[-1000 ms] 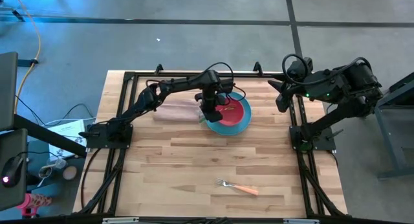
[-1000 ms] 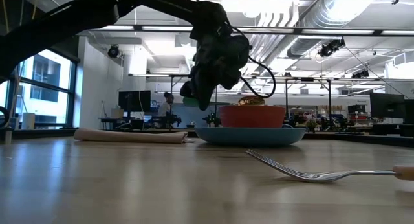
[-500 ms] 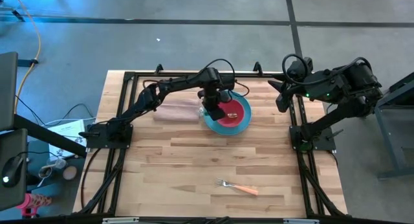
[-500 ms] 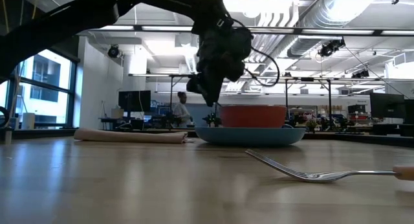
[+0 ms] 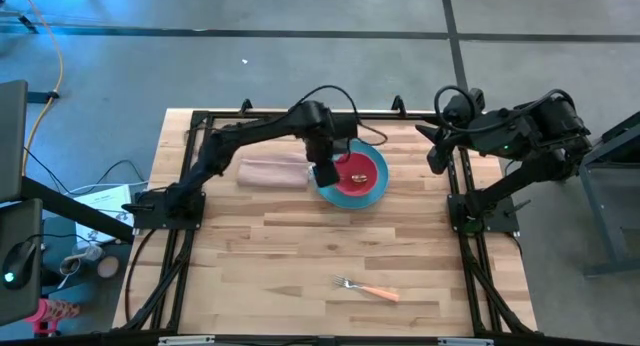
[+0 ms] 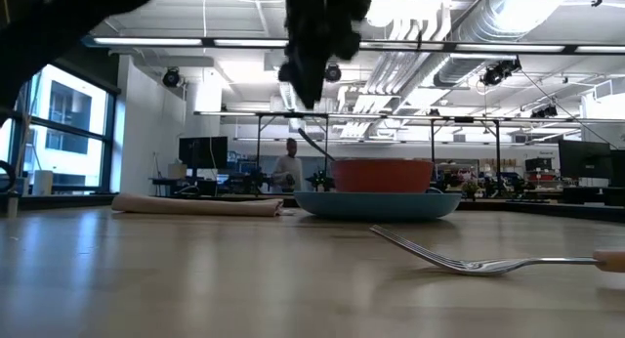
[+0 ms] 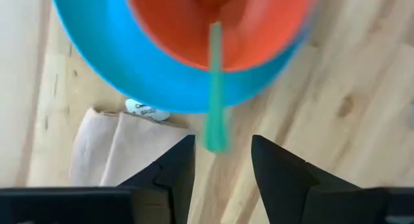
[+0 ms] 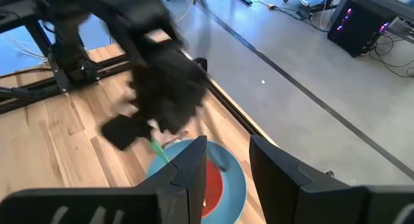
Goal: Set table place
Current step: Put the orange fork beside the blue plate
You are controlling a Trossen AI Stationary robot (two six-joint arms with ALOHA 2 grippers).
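Fork (image 5: 366,289) lies alone near the front edge of the table (image 5: 250,256), orange handle toward the right, tines toward the left; in the low view the fork (image 6: 469,263) is the closest item, well apart from everything else.

Mid-table is bare wood.

Farther back, plate (image 5: 368,192) sits toward the far edge, slightly right of centre, with the bowl (image 5: 365,170) resting in it. Low view: bowl (image 6: 381,174) on plate (image 6: 376,203). Spoon (image 7: 214,88) rests in the bowl, its green handle sticking out over the bowl rim and the plate rim; left wrist view shows the handle end lying free, with nothing touching it.

Napkin (image 5: 271,172) lies flat just left of the plate, folded; napkin (image 6: 195,205) flat on the wood in the low view too.

Left gripper (image 5: 325,173) hangs above the plate's left rim, raised clear of the tableware. Its fingers (image 7: 169,169) are parted with a clear gap and hold nothing; the spoon handle is seen through the gap.

Right gripper (image 5: 436,154) waits off at the far right edge of the table, above the frame, fingers (image 8: 183,172) apart, empty.

Person (image 6: 286,169) stands in the room far behind the table.
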